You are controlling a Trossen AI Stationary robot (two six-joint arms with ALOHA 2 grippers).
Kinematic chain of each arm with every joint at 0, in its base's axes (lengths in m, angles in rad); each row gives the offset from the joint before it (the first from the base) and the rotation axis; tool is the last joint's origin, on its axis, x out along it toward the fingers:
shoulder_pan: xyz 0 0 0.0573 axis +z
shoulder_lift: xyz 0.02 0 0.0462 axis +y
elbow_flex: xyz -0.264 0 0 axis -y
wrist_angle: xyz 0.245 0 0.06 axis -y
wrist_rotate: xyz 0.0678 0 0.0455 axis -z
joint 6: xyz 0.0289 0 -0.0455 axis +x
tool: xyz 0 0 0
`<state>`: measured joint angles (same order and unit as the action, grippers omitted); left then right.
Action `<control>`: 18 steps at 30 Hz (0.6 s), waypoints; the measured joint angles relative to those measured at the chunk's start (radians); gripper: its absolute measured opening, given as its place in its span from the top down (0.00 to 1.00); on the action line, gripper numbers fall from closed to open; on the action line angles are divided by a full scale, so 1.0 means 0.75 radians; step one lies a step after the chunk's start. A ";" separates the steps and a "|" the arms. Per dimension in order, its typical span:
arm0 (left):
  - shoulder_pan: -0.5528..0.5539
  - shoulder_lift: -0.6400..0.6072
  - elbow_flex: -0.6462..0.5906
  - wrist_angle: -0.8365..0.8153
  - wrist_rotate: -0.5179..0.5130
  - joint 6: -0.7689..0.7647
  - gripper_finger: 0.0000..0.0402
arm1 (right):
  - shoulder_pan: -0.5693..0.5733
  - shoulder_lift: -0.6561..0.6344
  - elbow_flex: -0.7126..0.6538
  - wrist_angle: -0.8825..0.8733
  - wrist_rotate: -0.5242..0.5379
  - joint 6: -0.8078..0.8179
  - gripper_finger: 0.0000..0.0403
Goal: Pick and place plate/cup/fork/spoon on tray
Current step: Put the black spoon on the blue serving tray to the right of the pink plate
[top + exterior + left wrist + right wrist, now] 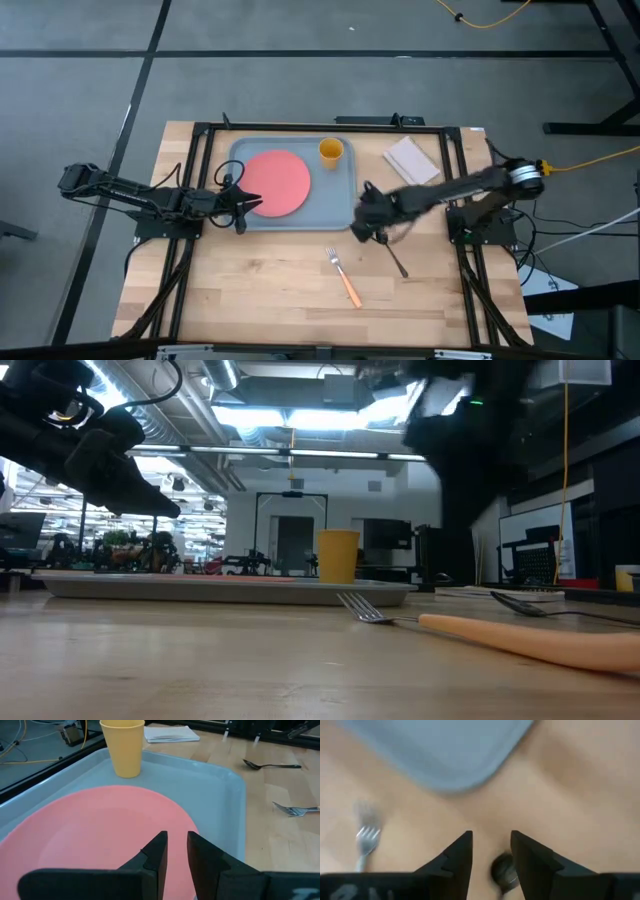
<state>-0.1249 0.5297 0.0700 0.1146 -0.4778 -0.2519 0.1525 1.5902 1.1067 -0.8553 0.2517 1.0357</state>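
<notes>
The salmon-pink plate (pixel 278 182) lies flat on the grey-blue tray (pixel 340 215). The yellow cup (pixel 331 151) stands upright in the tray's far right corner. My left gripper (pixel 252 200) hovers over the plate's near-left edge (pixel 100 830); its fingers (pixel 155 852) stand a narrow gap apart and hold nothing. My right gripper (pixel 368 232) is open above the table by the tray's near right corner. The dark spoon's bowl (pixel 504 870) shows below, between its fingers. The spoon (pixel 397 260) and the orange-handled fork (pixel 345 278) lie flat on the wood.
A white folded napkin (pixel 412 160) lies on the table, right of the tray. The fork's tines (pixel 366 840) point toward the tray. Bare wood lies between the tray and the table's near edge. A black frame runs along both sides of the table.
</notes>
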 joint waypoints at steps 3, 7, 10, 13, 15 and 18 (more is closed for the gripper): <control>0.000 0.001 0.000 -0.001 0.000 0.000 0.83 | 0.077 -0.107 -0.216 0.222 -0.057 0.173 0.66; 0.000 0.000 0.000 -0.001 0.000 0.000 0.83 | 0.174 -0.148 -0.301 0.263 -0.082 0.400 0.66; 0.000 0.001 0.000 -0.001 0.000 0.000 0.83 | 0.245 -0.131 -0.293 0.183 -0.122 0.492 0.66; 0.000 0.001 0.000 -0.001 0.000 0.000 0.83 | 0.304 -0.096 -0.290 0.118 -0.130 0.564 0.66; 0.000 0.000 0.000 -0.001 0.000 0.000 0.83 | 0.331 -0.052 -0.290 0.108 -0.139 0.573 0.66; 0.000 0.000 0.000 -0.001 0.000 0.000 0.83 | 0.356 0.029 -0.289 0.112 -0.160 0.572 0.66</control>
<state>-0.1252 0.5297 0.0700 0.1139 -0.4778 -0.2516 0.4197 1.6120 0.8898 -0.7713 0.1314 1.4649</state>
